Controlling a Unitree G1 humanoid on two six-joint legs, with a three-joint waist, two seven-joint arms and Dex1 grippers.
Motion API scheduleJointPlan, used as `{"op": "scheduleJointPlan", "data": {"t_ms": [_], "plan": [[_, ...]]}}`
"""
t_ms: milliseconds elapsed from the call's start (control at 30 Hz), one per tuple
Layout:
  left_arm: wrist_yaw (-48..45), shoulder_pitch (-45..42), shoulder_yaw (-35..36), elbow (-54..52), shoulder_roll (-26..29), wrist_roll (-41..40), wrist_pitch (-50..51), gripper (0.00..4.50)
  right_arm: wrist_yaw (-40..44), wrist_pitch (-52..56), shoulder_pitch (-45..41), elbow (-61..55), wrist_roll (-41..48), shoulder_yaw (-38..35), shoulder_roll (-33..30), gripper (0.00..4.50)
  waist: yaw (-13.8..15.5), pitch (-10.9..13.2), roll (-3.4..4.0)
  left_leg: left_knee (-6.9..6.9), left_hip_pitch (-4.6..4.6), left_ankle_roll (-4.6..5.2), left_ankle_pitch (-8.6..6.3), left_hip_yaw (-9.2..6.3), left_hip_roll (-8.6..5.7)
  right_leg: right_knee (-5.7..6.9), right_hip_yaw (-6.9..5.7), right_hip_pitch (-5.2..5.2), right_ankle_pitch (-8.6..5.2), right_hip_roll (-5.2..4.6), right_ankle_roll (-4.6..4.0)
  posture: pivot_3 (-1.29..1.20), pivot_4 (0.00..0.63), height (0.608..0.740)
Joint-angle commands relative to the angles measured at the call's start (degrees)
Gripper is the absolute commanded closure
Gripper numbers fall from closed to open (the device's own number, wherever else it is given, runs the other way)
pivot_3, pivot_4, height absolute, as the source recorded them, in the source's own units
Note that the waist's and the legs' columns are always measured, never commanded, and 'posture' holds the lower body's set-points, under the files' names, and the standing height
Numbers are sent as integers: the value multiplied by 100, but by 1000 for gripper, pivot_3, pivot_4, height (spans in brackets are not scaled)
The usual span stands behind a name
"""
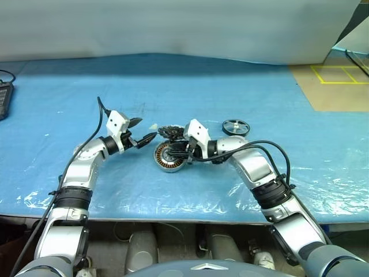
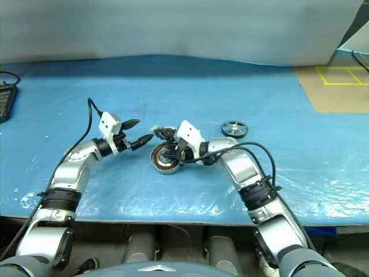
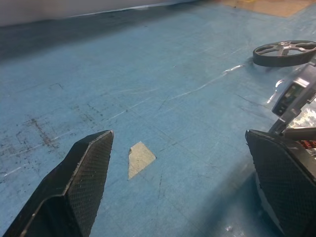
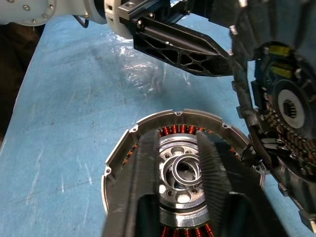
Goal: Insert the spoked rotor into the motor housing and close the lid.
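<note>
The motor housing (image 1: 168,157), a grey cup with copper windings and a silver hub (image 4: 180,173), lies on the blue table. My right gripper (image 1: 183,151) hangs right over it, pointing at the hub. The lid (image 4: 281,113) leans tilted against the housing's far edge (image 1: 169,133), its toothed rim and dark centre facing me. The spoked rotor (image 1: 235,127) lies flat on the table to the right, behind my right forearm, apart from both grippers. My left gripper (image 1: 138,131) is open and empty, just left of the housing and lid, level above the table.
A small beige scrap (image 3: 140,158) lies on the table in front of the left gripper. A black device (image 1: 3,98) sits at the far left edge. A brown patch with yellow lines (image 1: 337,86) lies on the table's far right corner.
</note>
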Motion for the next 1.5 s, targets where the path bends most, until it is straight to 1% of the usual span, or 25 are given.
{"op": "scheduleJointPlan", "data": {"t_ms": [33, 400, 800, 1267, 1500], "plan": [[11, -44, 58, -96, 72, 21, -104, 0, -116, -38, -67, 66, 26, -131, 68, 4480, 0, 0, 0, 0, 0, 0, 0, 0, 0, 0, 0, 0, 0, 0, 0, 0, 150, 740], [7, -31, 57, -106, 66, 67, -104, 0, -217, -157, -164, 274, -46, -97, 77, 4480, -1, 0, 0, -1, -1, -1, 0, 1, -1, -1, 0, 0, 0, 0, 0, 0, 150, 740], [37, -38, 72, -116, 70, 79, -113, 0, -83, -10, -9, 111, -62, 43, -16, 4480, -1, 0, 0, -1, 0, -1, 0, 1, 0, -1, 0, 0, 0, 0, 0, 0, 150, 740], [97, 17, 70, -167, 80, 74, -99, 0, -79, 328, 237, -375, -89, 221, -95, 4480, -1, 0, 0, -2, 4, -1, 0, 0, 0, -1, 1, 2, -1, 0, 1, 0, 150, 740], [112, 97, 57, -212, 59, 68, -96, 0, -168, 419, -14, -684, -17, 22, -168, 4480, -1, 0, 0, -4, 1, -1, 0, 0, 0, -2, 1, 0, -1, 0, 1, 0, 150, 740]]}}
